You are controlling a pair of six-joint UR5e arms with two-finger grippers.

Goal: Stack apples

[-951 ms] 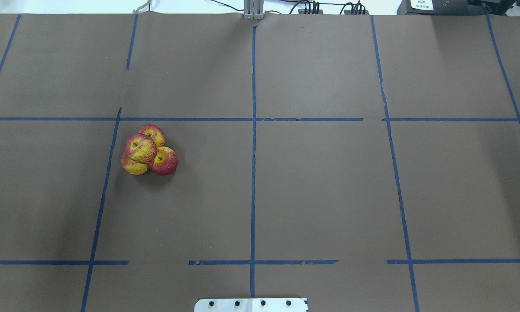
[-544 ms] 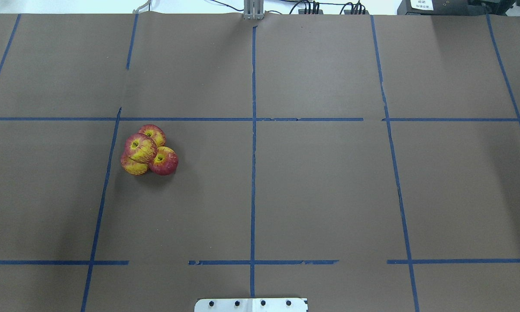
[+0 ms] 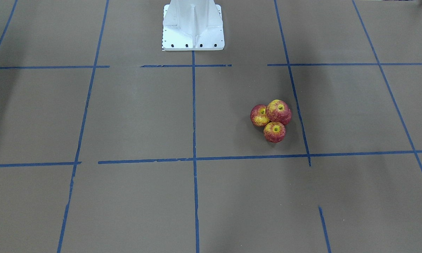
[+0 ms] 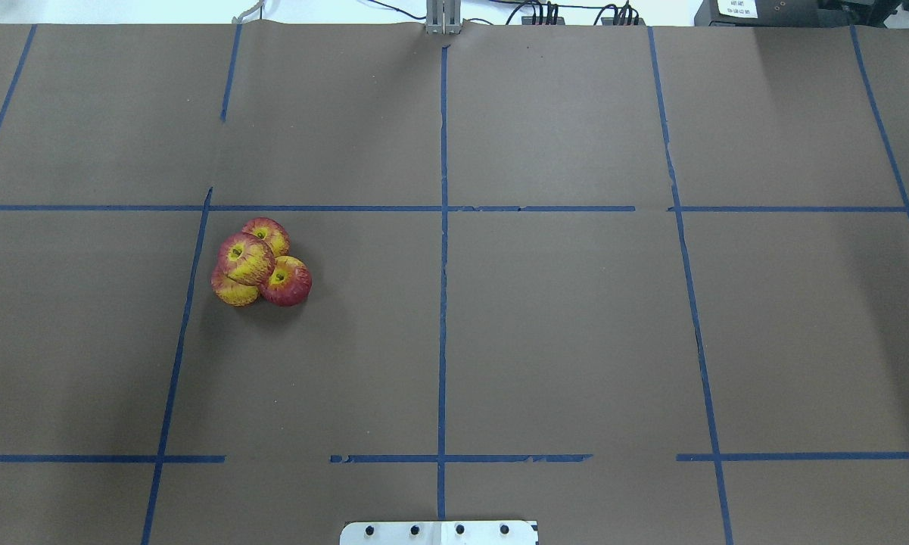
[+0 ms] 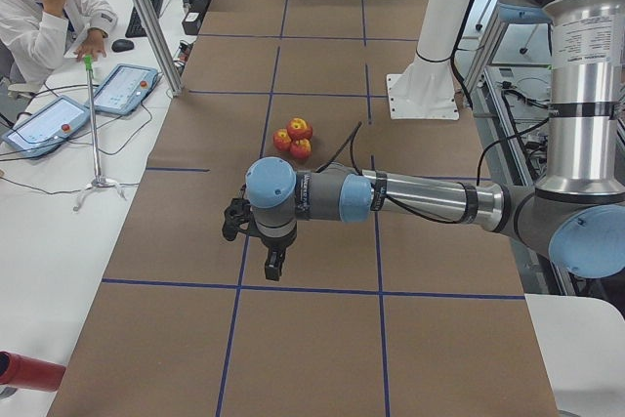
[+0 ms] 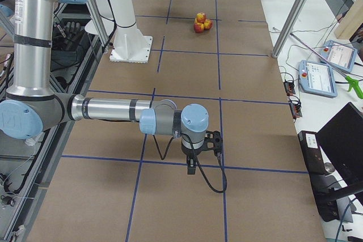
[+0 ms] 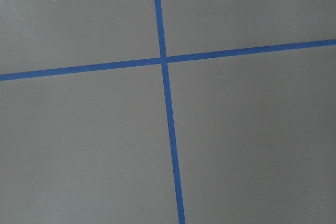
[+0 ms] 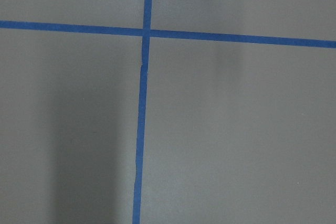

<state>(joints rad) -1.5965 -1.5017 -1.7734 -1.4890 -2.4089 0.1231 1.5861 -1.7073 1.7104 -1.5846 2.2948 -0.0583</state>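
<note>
Four red and yellow apples form a small pile on the brown table cover, left of centre in the overhead view. One apple (image 4: 247, 259) rests on top of three others (image 4: 287, 281), (image 4: 266, 233), (image 4: 233, 292). The pile also shows in the front view (image 3: 278, 111), the left view (image 5: 294, 138) and the right view (image 6: 199, 22). My left gripper (image 5: 275, 264) hangs over the table's left end, well away from the apples. My right gripper (image 6: 193, 165) hangs over the far right end. I cannot tell whether either is open or shut. Both wrist views show only brown cover and blue tape.
Blue tape lines (image 4: 443, 265) divide the cover into squares. The white robot base (image 3: 193, 24) stands at the table's near middle edge. A side desk with tablets (image 5: 49, 124), a seated person (image 5: 44, 7) and metal posts (image 5: 146, 17) lie beyond the far edge.
</note>
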